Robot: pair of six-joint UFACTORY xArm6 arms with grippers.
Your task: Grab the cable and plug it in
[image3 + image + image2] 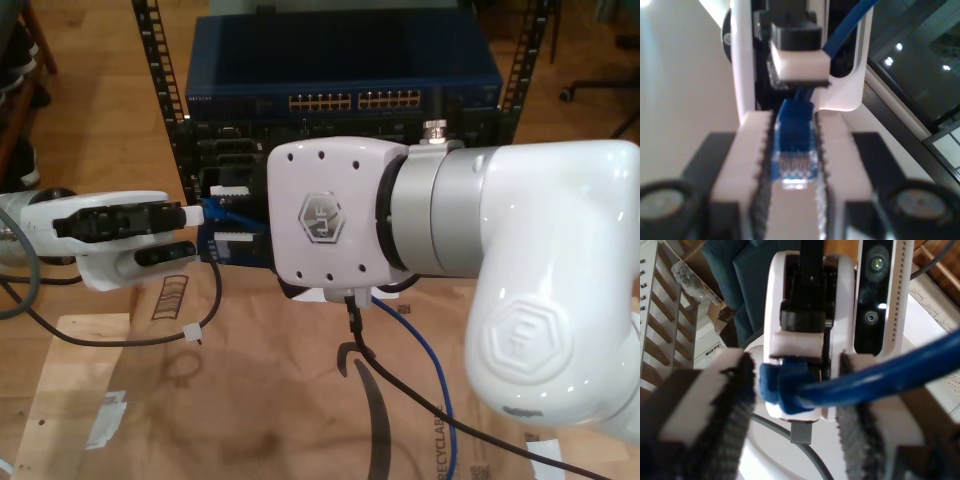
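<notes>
The blue cable's plug (792, 160) sits clamped between the pads of my first gripper (795, 125), gold contacts facing the camera. Its cord climbs past a finger pad (800, 62) of my second gripper. My second gripper (797, 370) is open, its jaws wide apart. The cable (880, 377) lies across one of its fingers and ends in the plug's boot (780, 385) under my first gripper's pad (795, 342). At the exterior view's left, my first gripper (200, 215) holds the plug (218, 210) in front of the rack. The cable (425, 360) trails down over the cardboard.
A blue network switch (345, 100) with two rows of ports sits in the rack at the back of the exterior view. The big white second arm (330, 220) covers the middle. Black arm cables (400, 395) cross the cardboard (250, 420). A white camera (880, 290) rides beside my first gripper.
</notes>
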